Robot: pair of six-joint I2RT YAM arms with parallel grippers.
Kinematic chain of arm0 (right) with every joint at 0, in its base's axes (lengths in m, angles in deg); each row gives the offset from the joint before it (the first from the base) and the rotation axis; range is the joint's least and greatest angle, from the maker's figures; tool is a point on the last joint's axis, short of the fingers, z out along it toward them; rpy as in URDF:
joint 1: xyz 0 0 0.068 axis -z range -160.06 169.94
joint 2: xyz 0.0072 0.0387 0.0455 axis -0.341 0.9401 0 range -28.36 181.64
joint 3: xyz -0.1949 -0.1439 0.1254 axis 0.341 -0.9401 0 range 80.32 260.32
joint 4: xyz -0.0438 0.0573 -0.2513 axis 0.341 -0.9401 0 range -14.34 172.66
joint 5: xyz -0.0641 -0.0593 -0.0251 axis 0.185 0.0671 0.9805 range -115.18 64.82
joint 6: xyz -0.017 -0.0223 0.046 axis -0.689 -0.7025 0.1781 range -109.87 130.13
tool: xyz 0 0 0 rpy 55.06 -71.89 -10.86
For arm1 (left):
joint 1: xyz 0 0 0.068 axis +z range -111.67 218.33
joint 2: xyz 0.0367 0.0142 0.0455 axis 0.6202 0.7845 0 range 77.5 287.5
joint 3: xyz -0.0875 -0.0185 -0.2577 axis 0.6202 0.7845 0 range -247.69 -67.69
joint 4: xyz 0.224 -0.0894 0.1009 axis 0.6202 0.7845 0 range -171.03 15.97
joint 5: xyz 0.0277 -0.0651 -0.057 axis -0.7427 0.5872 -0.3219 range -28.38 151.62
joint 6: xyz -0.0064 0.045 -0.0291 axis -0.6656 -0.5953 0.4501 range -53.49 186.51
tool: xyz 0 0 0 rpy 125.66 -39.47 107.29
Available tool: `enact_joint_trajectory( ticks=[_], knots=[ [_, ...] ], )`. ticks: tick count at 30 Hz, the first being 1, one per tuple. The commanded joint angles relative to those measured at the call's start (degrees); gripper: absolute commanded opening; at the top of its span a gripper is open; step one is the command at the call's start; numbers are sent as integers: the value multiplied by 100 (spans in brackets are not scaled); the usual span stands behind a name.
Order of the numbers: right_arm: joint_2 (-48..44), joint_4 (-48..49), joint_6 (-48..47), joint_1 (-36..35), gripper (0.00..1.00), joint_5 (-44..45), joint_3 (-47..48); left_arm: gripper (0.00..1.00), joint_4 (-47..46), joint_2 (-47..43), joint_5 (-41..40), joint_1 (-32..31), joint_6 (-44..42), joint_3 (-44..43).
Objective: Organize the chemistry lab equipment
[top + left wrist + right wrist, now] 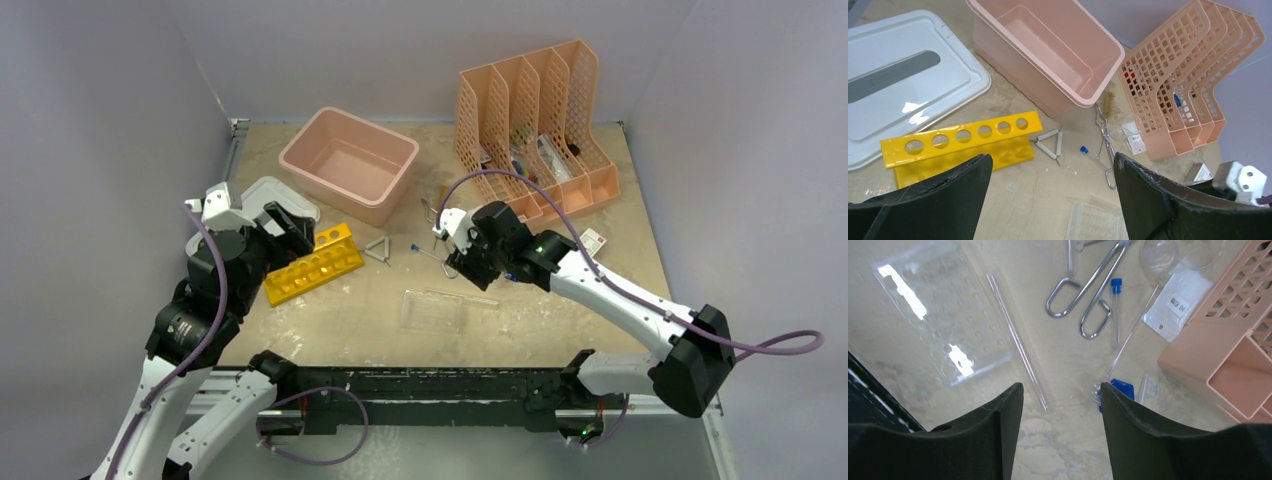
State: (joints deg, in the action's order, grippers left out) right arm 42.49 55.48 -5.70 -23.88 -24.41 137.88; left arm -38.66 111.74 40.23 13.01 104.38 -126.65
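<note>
Lab gear lies loose on the surface [590, 290], none of it sorted yet, in the stretch between the pink tub [340, 192] and the peach file holder [530, 130]. The yellow rack [963, 142] rests on the left, just beside the tub's white lid [908, 75]. The lid is off and lying flat, which leaves the tub open, probably so that things can be dropped in. The wire triangle [1048, 135] sits close to the rack's right end. A blue-capped vial [1116, 305] lies alongside the tongs [1093, 282], near the foot of the file holder. The clear tray [943, 320] lies flat toward the near edge, apart from the rest, with a thin clear tube [1018, 345] just beside it.

The left hand [288, 232] hangs above the rack with its fingers spread wide and nothing between them. That spread suits a broad thing like the rack, which I judge to be its target. The right hand [1059, 390] points down at a slant, fingers well apart and empty, over the patch between tray and tongs, with the near end of the clear tube below the gap. A downward pose fits picking up thin things that lie flat. Something small and blue shows beside one of its fingers; what it is I cannot tell
</note>
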Motion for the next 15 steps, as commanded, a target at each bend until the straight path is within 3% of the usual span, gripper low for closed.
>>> enact_joint_trajectory(
  ticks=[1,3,7,15],
  knots=[
    [102,-801,-884,110,50,-38,62,91,-257,124,60,-21,-134,-161],
    [200,-896,-939,147,43,-504,-10,91,-260,125,80,-19,-137,-136],
    [642,-678,-913,166,57,-774,-260,92,-343,112,276,-21,-165,-107],
    [1403,-405,-1090,186,59,-1165,-412,92,-336,115,249,-20,-129,-125]
  ],
)
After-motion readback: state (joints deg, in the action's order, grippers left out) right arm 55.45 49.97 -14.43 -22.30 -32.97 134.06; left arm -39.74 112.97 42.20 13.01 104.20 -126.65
